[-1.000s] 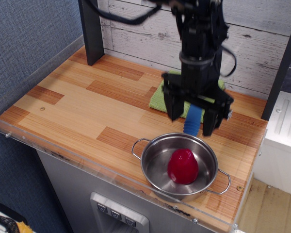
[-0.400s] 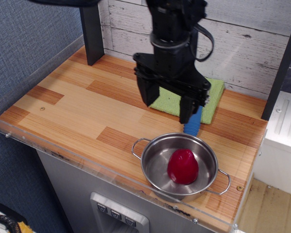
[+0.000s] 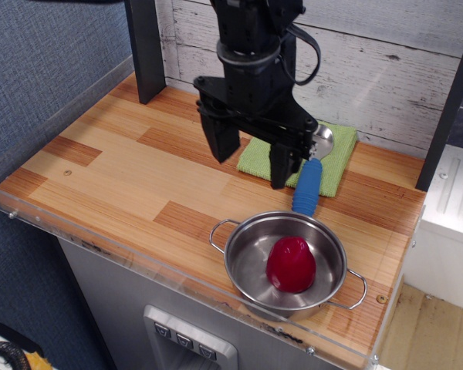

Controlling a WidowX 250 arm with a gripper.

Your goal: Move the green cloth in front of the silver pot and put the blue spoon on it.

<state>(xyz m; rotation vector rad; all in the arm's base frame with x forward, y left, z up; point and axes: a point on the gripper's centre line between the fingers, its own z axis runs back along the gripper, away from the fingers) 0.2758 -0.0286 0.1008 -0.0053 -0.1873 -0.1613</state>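
Note:
The green cloth [image 3: 336, 163] lies flat on the wooden counter at the back right, just behind the silver pot [image 3: 251, 258]. The blue spoon [image 3: 309, 187] rests on the cloth, its silver bowl toward the wall and its blue handle sticking out over the cloth's front edge toward the pot. My gripper [image 3: 251, 160] hangs open and empty above the counter, at the cloth's left edge and left of the spoon. It hides the cloth's left part.
A red rounded object [image 3: 291, 264] sits inside the pot. A dark post [image 3: 144, 50] stands at the back left. A clear acrylic rail [image 3: 139, 258] runs along the counter's front and left edges. A white plank wall stands behind.
My open gripper has moved left and back from above the spoon to the cloth's left edge. The spoon's bowl has come into view. Spoon, cloth and pot have not moved.

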